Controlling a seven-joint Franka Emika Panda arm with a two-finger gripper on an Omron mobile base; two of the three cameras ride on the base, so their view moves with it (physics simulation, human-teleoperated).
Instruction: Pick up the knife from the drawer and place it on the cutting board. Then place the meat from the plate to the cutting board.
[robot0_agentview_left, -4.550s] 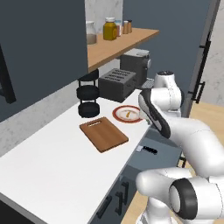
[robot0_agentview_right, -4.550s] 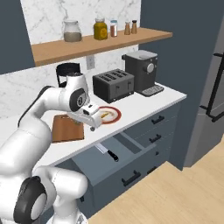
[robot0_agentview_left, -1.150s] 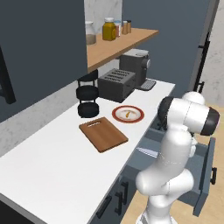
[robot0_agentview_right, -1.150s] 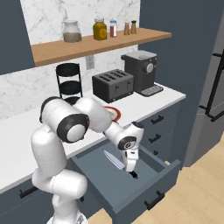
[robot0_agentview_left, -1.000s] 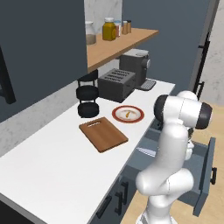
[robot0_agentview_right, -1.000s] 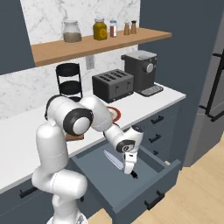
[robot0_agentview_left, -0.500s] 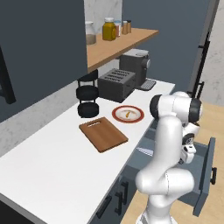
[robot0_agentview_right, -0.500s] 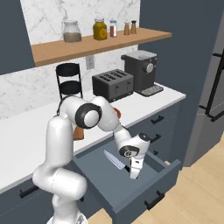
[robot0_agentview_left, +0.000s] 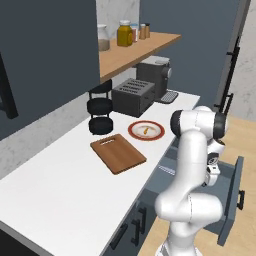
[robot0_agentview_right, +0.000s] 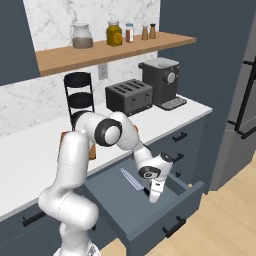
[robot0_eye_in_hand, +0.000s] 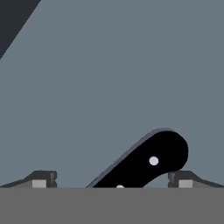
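Gripper (robot0_agentview_right: 154, 196) low inside the pulled-out drawer (robot0_agentview_right: 165, 212), fingers spread apart on either side of the knife (robot0_agentview_right: 134, 180) handle.

In the hand view, the black riveted handle of the knife lies at the bottom centre on the grey drawer floor, between the two fingertips (robot0_eye_in_hand: 43, 179) and gripped by neither. In the left base view, the cutting board (robot0_agentview_left: 118, 153) sits mid-frame on the white counter (robot0_agentview_left: 60, 185), with the plate (robot0_agentview_left: 146, 130) just upper right of it carrying the meat (robot0_agentview_left: 144, 131).

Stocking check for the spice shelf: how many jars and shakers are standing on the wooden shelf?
5, all in a row on the wooden shelf: a clear jar, a yellow jar, a small red jar, and two small shakers. None looks hidden.
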